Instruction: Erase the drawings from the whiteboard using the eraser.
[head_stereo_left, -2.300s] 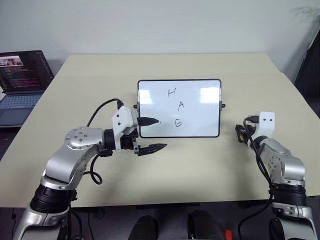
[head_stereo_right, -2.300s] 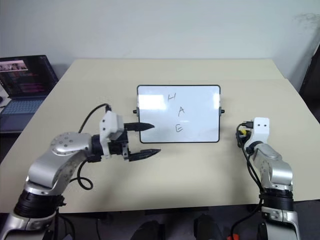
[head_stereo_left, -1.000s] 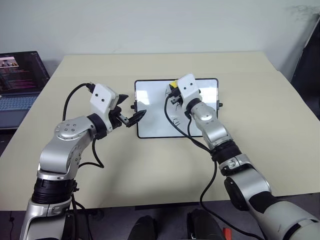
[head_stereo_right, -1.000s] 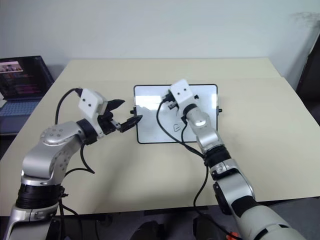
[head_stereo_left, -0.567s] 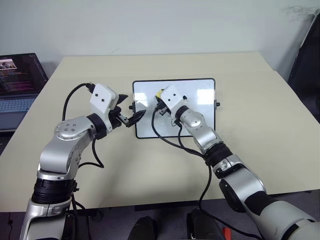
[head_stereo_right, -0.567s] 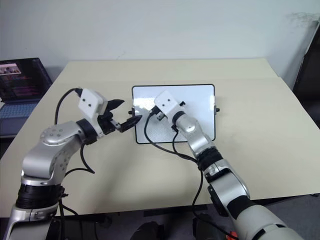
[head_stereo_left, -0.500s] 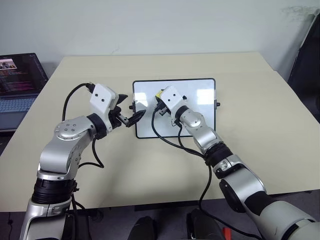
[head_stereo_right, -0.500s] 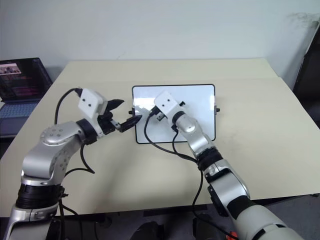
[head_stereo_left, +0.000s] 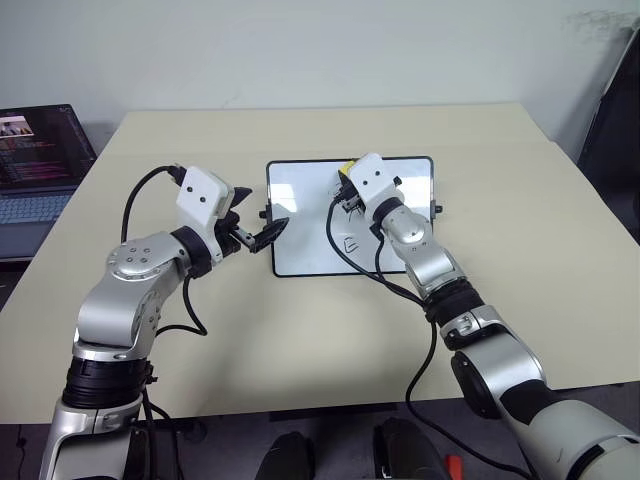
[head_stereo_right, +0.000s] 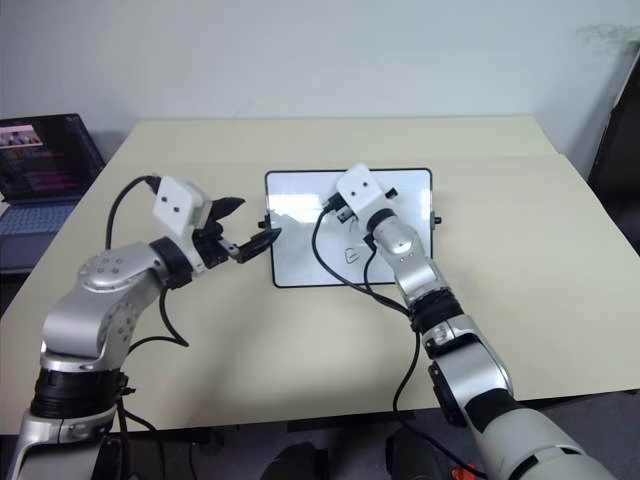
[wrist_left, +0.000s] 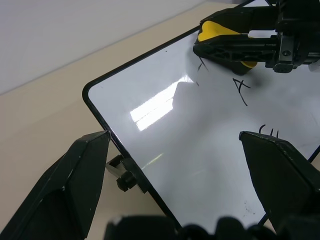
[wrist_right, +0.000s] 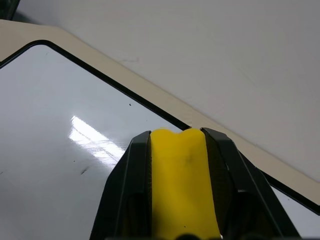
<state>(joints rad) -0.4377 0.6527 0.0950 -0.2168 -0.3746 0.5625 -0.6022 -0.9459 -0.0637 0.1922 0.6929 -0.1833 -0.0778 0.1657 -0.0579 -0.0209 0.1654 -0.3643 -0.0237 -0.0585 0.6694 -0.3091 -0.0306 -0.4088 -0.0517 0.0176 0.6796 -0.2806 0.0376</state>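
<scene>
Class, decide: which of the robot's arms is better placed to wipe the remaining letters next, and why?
Right. The right gripper is shut on the eraser over the whiteboard; the open left gripper sits at the board's edge.

Right arm over whiteboard with eraser; left gripper at board's left edge.

Whiteboard (head_stereo_left: 305, 215) stands propped up near the middle of the beige table (head_stereo_left: 520, 200), glare along its upper part. Right gripper (head_stereo_left: 346, 192) reaches over the board's upper middle, a bit of the yellow eraser (head_stereo_left: 346, 172) showing at its tip; whether the eraser touches the surface cannot be told. One of the drawings (head_stereo_left: 349, 243) shows just below the wrist, the other letters hidden by the arm. Left gripper (head_stereo_left: 262, 226) has its fingers spread, tips at the board's left frame beside the small black knob (head_stereo_left: 266, 212). Open laptop (head_stereo_left: 40, 160) sits at the far left, off the table.
</scene>
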